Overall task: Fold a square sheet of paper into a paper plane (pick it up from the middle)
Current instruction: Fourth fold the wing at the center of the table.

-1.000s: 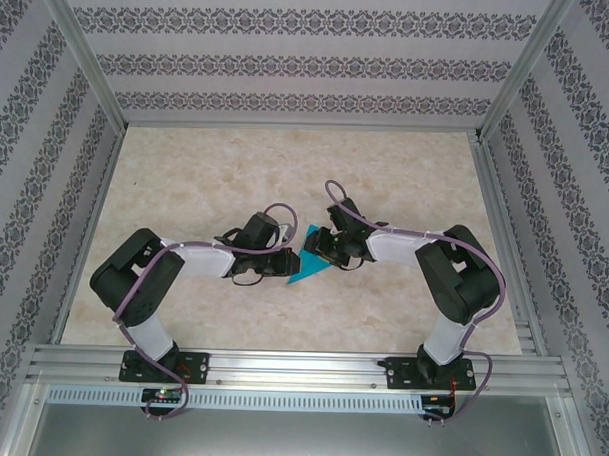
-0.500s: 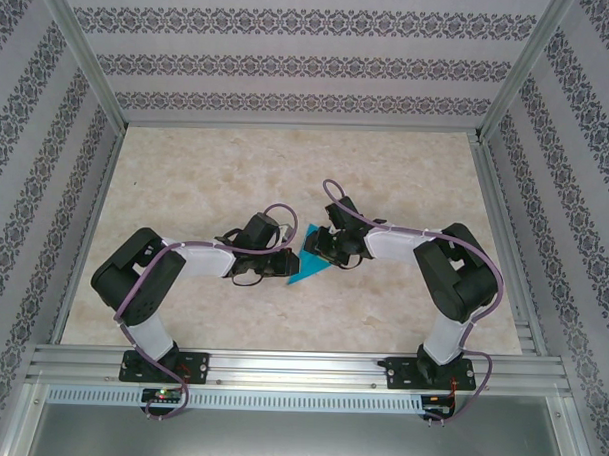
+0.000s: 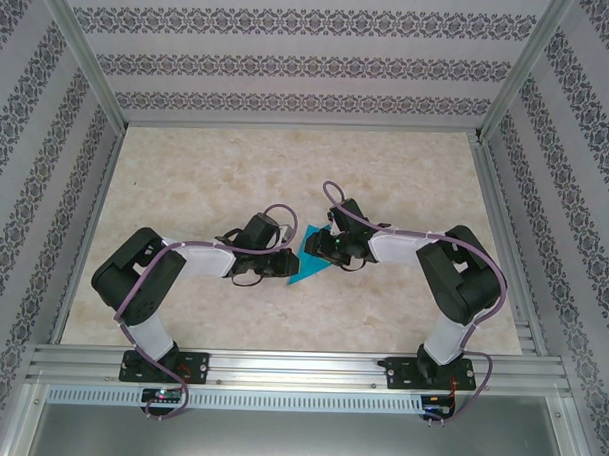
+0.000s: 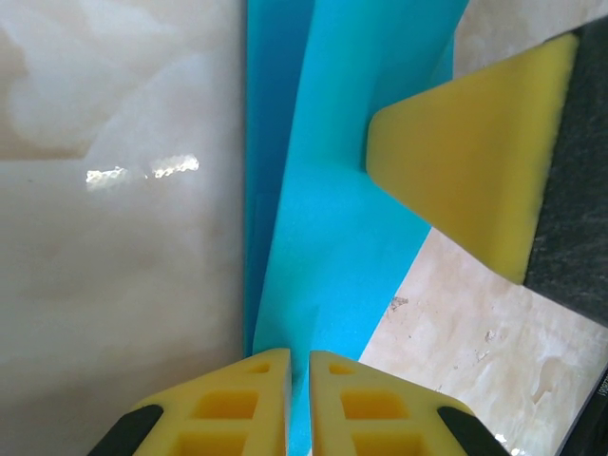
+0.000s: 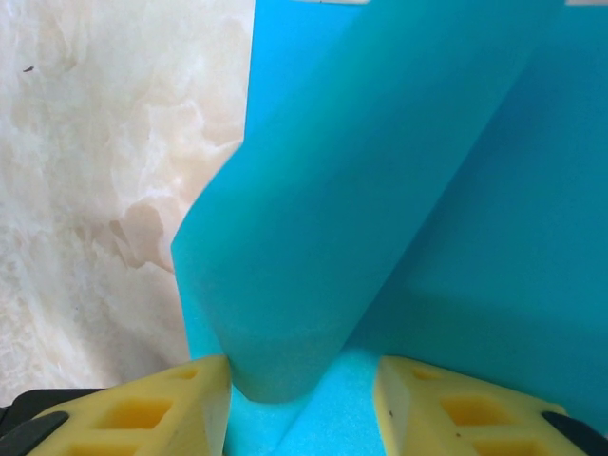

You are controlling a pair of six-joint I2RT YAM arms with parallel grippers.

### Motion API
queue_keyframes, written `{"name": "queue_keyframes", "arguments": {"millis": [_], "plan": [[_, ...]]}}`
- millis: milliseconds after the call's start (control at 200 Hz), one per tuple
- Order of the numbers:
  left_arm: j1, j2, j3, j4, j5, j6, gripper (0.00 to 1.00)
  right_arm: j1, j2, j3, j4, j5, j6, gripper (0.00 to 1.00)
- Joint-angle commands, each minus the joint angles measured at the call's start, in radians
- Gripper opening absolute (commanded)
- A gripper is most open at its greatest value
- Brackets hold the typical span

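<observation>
The cyan square sheet of paper (image 3: 305,269) lies mid-table, folded into a pointed, roughly triangular outline. My left gripper (image 3: 286,264) comes in from the left. In the left wrist view its jaws (image 4: 299,356) are shut on the paper's near edge (image 4: 323,237), beside a long crease. My right gripper (image 3: 322,251) reaches in from the right, and one of its yellow fingers (image 4: 465,161) rests on the paper. In the right wrist view this gripper (image 5: 302,366) is open, with a raised, curled flap of the paper (image 5: 361,190) between the fingers, against the left one (image 5: 180,399).
The marble-patterned tabletop (image 3: 206,175) is ringed by an aluminium frame (image 3: 280,367) and patterned walls. Both arms bend inward from their bases at the near edge, and purple cables loop over their wrists.
My right gripper has stayed in place over the paper. The left arm and its grip have not moved.
</observation>
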Motion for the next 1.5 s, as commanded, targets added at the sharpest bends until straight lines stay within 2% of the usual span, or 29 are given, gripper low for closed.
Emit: {"name": "queue_keyframes", "arguments": {"millis": [0, 260, 555, 1109, 1494], "plan": [[0.007, 0.014, 0.024, -0.032, -0.01, 0.014, 0.14, -0.008, 0.046, -0.01, -0.153, 0.075, -0.035, 0.43], [0.011, -0.042, 0.027, -0.017, 0.006, 0.009, 0.15, -0.006, 0.103, 0.016, -0.215, 0.107, -0.027, 0.4], [0.015, -0.1, 0.017, 0.026, -0.096, -0.044, 0.09, -0.003, 0.168, 0.057, -0.273, 0.093, -0.047, 0.38], [0.014, 0.019, 0.053, 0.077, 0.029, -0.054, 0.1, 0.003, 0.22, 0.083, -0.297, 0.074, -0.056, 0.47], [0.015, 0.012, -0.008, 0.043, 0.025, -0.062, 0.1, 0.003, 0.257, 0.097, -0.324, 0.098, -0.047, 0.47]]}}
